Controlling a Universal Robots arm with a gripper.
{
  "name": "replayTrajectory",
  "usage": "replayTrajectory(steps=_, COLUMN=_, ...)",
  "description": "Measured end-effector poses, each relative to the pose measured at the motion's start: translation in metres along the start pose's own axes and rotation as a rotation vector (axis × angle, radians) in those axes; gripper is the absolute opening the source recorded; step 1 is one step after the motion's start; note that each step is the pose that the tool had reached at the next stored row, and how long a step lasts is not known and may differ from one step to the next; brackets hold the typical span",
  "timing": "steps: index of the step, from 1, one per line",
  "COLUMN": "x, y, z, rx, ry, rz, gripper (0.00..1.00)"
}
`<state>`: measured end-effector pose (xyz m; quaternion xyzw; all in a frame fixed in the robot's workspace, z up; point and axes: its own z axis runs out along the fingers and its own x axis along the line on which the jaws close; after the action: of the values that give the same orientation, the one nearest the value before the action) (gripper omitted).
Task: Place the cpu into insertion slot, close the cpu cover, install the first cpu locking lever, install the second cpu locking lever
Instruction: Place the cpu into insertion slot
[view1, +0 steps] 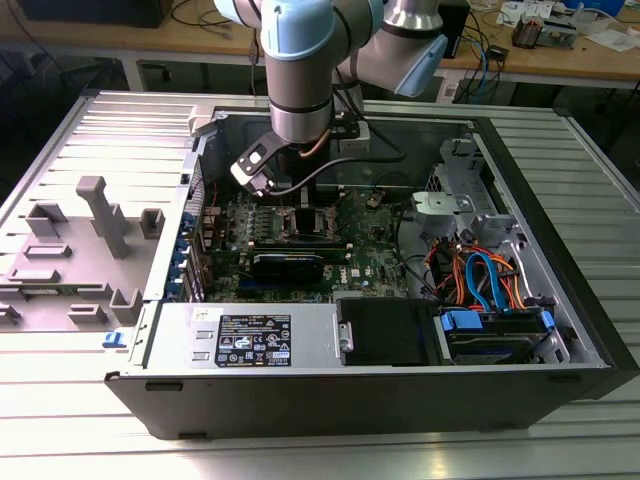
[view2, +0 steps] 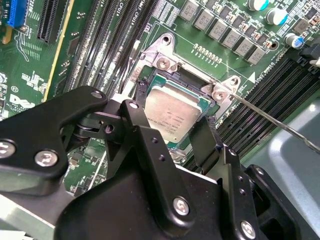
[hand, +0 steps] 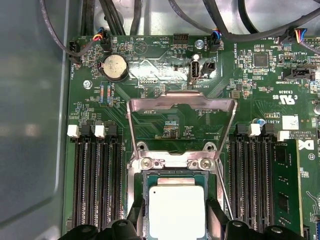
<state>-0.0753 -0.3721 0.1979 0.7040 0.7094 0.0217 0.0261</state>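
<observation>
Where the open black computer case lies on the slatted grey metal worktop, the arm reaches down into it, and its black gripper hangs just over the green motherboard.

In both wrist views the cpu, a small flat square chip with a silvery-grey metal top, is held level just over the insertion slot, the square socket with the dark rim. It is not yet set within that rim.

The gripper is directly above the chip. Its two black fingers are closed on the chip, one against each of two opposite edges. They have hold of the chip.

In the first wrist view the cpu cover, a grey metal frame plate with a large central cut-out, is swung back from the socket on its hinged edge. The green board shows through its opening.

A thin metal lever rod runs out from one corner of the socket, unlatched. Long black memory slots flank the socket on both sides.
</observation>
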Motion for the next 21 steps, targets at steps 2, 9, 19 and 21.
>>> replayTrajectory(steps=2, x=0.0001, y=0.0, z=0.0, rx=0.0, ry=-0.0003, rz=0.0, gripper=0.62)
replayTrajectory(steps=9, x=0.0, y=0.0002, z=-0.0011, rx=0.0, ry=-0.0012, rz=0.0, gripper=0.62)
replayTrajectory(steps=19, x=0.0, y=0.0049, z=-0.0005, rx=0.0001, ry=-0.0016, rz=0.001, gripper=0.54)
replayTrajectory(steps=21, x=0.0, y=0.0049, z=-0.0003, rx=0.0001, ry=-0.0015, rz=0.001, gripper=0.54)
